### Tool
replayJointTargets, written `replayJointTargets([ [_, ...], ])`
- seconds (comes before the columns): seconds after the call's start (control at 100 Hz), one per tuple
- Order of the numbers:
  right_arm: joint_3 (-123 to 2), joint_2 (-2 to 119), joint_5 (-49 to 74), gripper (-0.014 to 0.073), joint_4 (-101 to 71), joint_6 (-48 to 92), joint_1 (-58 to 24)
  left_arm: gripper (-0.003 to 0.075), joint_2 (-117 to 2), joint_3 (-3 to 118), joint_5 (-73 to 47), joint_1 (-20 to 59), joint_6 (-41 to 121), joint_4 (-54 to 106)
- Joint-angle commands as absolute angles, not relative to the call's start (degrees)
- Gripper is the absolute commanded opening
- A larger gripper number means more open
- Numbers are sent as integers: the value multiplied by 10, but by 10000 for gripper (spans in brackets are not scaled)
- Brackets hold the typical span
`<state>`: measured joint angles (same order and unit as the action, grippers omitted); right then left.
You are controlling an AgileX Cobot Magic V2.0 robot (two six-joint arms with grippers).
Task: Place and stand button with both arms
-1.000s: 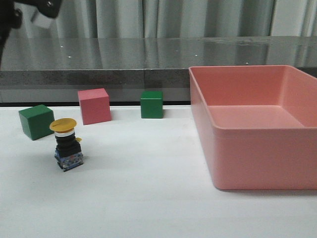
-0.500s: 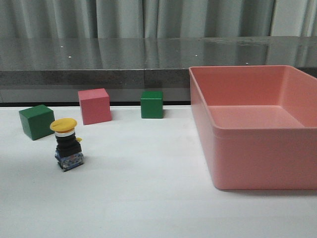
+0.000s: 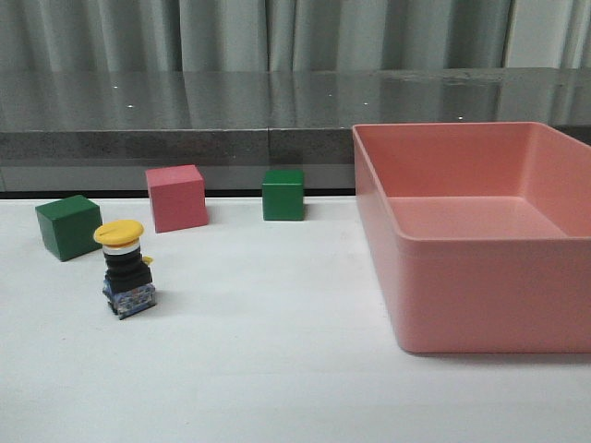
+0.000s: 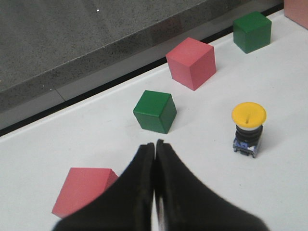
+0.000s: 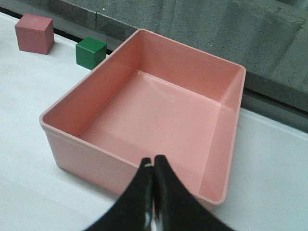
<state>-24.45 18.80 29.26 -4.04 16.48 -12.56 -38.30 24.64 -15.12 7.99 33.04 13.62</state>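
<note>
Button, yellow-capped with black body and blue base, stands upright on white table near green cube. Left gripper and right gripper: fingers pressed together, holding nothing.

My front camera sits low, close to the white table, facing forward at the curtained wall. My left wrist camera looks forward and down at a slant from above my left gripper. My right wrist camera looks down over my right gripper from close above the pink bin. All three share the pink cube and the green cube.
</note>
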Motion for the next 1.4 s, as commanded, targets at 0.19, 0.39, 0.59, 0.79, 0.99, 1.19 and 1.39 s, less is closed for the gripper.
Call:
replayJointTargets([
  [0.19,-258,192,248,-62,-40,166,-121,-20,-229,183,-117,79,324,197],
  [0.39,-258,192,248,-62,-40,166,-121,-20,-182,183,-132,79,324,201],
  [0.59,-258,192,248,-62,-40,166,-121,-20,-182,182,-132,79,324,201],
  [0.79,-258,192,248,-62,-40,166,-121,-20,-182,182,-132,79,324,201],
  [0.99,-258,192,248,-62,-40,166,-121,-20,-182,164,-77,79,321,199],
  [1.19,-258,192,249,-62,-40,166,-121,-20,-161,98,22,79,193,98],
  [1.39,-258,192,249,-62,-40,166,-121,-20,-106,48,28,79,6,-76],
])
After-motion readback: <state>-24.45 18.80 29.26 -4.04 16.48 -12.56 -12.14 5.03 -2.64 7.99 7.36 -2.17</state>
